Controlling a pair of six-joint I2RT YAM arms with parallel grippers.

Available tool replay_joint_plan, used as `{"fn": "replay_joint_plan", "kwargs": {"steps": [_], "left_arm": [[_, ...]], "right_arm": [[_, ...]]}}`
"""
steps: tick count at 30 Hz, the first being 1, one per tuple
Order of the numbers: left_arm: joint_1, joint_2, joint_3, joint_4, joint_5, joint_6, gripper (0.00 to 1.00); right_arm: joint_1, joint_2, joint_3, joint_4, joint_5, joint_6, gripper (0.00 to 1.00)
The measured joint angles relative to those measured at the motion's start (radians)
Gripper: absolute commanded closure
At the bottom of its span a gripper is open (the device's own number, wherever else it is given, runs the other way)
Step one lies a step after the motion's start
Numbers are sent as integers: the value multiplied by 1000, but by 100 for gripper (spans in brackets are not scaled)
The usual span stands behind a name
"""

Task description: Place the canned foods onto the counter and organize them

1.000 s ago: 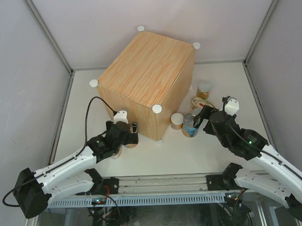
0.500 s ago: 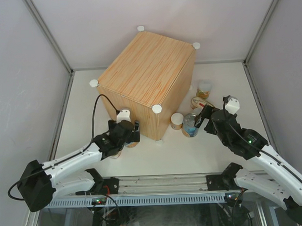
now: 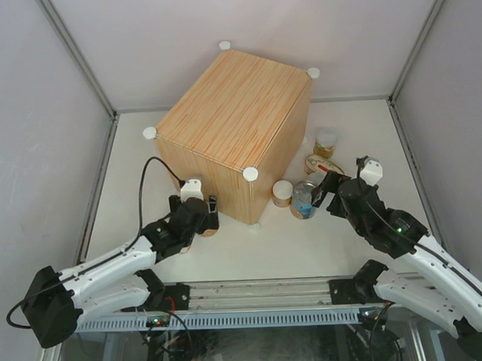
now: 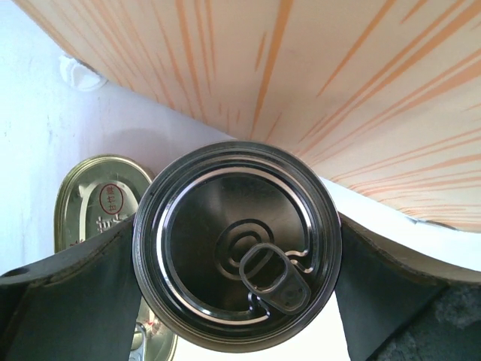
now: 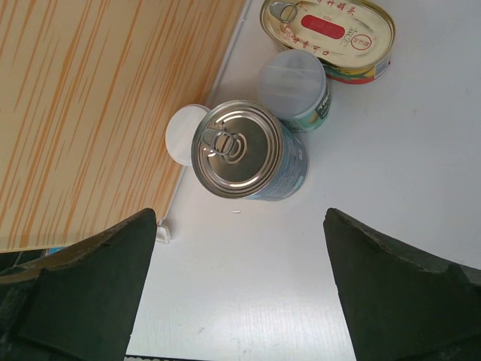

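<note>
Counter (image 3: 235, 117): no can on top yet, and a lifted can could clip its wall.
Left gripper (image 4: 237, 241): jaws straddle the left tall can (image 4: 237, 274) hard by that wall. Whether they pinch it, cannot tell. A slack hold may drop it onto the oval tin (image 4: 94, 203).
Right gripper (image 5: 240, 218): jaws spread, hovering over the right tall can (image 5: 244, 154).
Since a second ago: left jaws are narrower, right arm has barely shifted.

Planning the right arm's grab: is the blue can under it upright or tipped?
Upright. The can shows its pull-tab lid facing straight up, and its label side runs down to the table.
</note>
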Motion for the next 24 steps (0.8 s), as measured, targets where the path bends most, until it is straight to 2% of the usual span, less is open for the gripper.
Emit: {"fn": "replay_joint_plan", "kwargs": {"steps": [12, 19, 24], "left_arm": [[-11, -226, -27, -170, -57, -21, 100], [-31, -264, -10, -246, -77, -19, 100], [-60, -307, 61, -337, -100, -18, 100]], "right_arm": [[11, -47, -24, 7, 2, 1, 10], [20, -47, -25, 14, 7, 2, 11], [28, -51, -32, 20, 13, 5, 12]]}}
